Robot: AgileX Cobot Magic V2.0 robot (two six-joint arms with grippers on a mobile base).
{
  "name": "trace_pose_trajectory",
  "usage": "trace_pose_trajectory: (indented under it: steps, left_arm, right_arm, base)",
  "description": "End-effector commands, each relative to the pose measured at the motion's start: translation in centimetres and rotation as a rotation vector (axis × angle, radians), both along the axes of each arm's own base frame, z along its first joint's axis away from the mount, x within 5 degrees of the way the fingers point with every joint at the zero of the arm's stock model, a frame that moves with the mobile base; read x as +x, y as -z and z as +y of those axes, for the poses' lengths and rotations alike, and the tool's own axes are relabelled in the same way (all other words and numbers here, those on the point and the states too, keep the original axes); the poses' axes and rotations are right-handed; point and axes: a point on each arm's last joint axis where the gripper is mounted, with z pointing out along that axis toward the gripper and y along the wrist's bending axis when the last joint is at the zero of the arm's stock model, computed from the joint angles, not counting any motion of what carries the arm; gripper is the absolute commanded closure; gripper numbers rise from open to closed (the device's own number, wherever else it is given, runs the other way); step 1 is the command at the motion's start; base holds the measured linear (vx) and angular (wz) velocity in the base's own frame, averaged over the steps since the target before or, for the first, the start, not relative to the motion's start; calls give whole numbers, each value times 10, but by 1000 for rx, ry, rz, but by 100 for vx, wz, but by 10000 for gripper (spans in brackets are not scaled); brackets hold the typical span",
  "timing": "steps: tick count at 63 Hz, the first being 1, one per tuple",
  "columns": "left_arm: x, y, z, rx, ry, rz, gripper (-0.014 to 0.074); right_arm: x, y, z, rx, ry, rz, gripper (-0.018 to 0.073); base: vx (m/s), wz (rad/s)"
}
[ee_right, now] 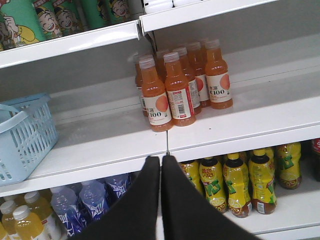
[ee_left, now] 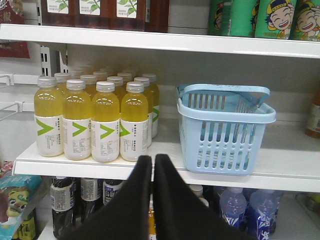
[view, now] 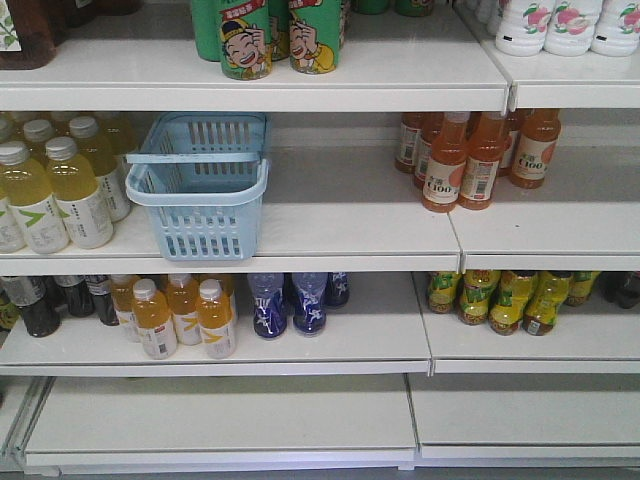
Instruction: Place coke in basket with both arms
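Observation:
The light blue basket (view: 200, 185) stands on the middle shelf, left of centre, with its handles folded down across the top. In the left wrist view the basket (ee_left: 225, 127) sits up and to the right of my left gripper (ee_left: 153, 157), which is shut with nothing between its fingers. My right gripper (ee_right: 161, 158) is shut too and holds nothing; it hangs in front of the shelf edge, and the basket (ee_right: 22, 135) lies far to its left. The coke shows partly at the far right edge of the right wrist view. Neither arm appears in the front view.
Yellow drink bottles with green V labels (view: 60, 190) crowd the shelf left of the basket. Orange C100 bottles (view: 470, 155) stand to its right. Green cans (view: 270, 35) fill the shelf above. Blue bottles (view: 290, 300) and yellow lemon tea bottles (view: 500, 298) sit one shelf below.

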Motion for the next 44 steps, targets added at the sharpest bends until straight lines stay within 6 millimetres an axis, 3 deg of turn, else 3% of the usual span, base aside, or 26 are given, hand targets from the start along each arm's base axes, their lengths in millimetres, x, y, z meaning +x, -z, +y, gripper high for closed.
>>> trace_pose_trajectory:
  steps: [1, 44]
  left_arm:
    - [-3, -18, -2, -6, 23, -114, 602]
    - [-3, -18, -2, -6, 23, -114, 602]
  right_arm:
    - [-1, -4, -1, -16, 9, -75, 564]
    - [-1, -4, -1, -16, 9, -75, 564]
  base:
    - [3, 0]
    - [1, 0]
